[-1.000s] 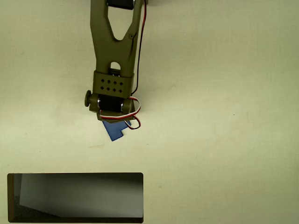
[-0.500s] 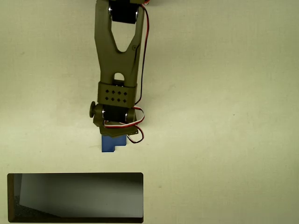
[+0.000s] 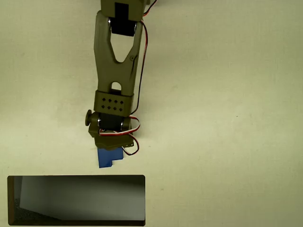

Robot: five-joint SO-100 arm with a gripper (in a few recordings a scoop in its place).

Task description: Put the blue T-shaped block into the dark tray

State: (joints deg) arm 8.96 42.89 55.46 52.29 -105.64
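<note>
Block: the blue T-shaped block [image 3: 106,158] sat just above the dark tray [image 3: 75,178], outside its rim.
Gripper: the gripper [image 3: 110,147] hid its fingers; grip unclear.

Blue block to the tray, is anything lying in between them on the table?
Nothing visible. In the overhead view the blue block sticks out from under the end effector, just above the tray in the picture, and the strip of table between them is bare.
</note>
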